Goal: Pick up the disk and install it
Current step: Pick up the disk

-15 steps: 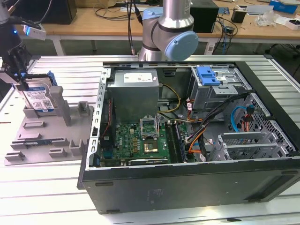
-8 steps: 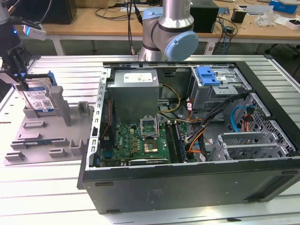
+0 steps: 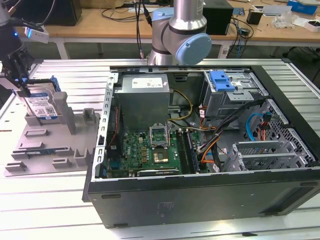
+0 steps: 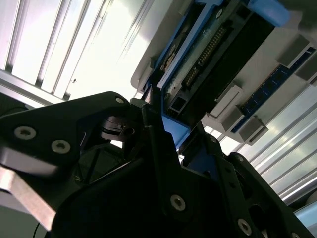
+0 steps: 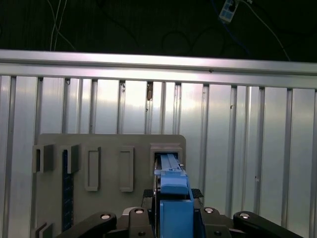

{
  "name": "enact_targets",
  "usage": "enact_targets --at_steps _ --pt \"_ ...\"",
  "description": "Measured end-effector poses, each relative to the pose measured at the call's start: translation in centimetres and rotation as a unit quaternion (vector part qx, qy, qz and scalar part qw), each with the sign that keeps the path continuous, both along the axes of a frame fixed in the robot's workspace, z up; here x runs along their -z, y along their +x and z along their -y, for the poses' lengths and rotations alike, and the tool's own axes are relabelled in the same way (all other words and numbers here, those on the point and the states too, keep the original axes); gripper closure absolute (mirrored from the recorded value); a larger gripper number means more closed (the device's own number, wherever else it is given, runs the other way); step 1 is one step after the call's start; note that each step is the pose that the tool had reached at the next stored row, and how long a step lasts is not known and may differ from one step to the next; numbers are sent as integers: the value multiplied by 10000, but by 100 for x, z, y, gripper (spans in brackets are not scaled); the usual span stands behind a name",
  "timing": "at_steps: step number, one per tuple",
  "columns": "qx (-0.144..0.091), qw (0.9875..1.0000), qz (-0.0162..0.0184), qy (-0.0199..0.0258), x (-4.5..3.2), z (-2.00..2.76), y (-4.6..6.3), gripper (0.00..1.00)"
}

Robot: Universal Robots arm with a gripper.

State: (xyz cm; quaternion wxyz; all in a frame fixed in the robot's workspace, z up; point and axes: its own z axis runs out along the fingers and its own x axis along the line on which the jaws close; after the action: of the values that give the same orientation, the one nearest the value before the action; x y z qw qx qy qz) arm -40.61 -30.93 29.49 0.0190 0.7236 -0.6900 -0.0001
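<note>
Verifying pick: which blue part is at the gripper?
The carrier frame on the disk, upright in the grey tray; the blue latch sits on the case's drive cage.

A ribbed silver metal surface (image 3: 50, 215) carried 2 things in the exterior view. A flat grey holder plate (image 3: 35, 142) with upright slots lay toward that view's left. Just beside it, toward the right, sat an open black computer case (image 3: 200, 202).

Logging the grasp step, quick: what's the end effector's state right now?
End effector: partly open at the blue carrier edge of the disk, which stands in the grey holder.
</note>
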Motion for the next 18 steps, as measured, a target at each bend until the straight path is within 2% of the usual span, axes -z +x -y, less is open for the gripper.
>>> enact_targets --at_steps 9,18 --pt "0 10000 1 0 -2 1 -4 63" --pt "0 10000 -10 0 -102 1 -3 63"
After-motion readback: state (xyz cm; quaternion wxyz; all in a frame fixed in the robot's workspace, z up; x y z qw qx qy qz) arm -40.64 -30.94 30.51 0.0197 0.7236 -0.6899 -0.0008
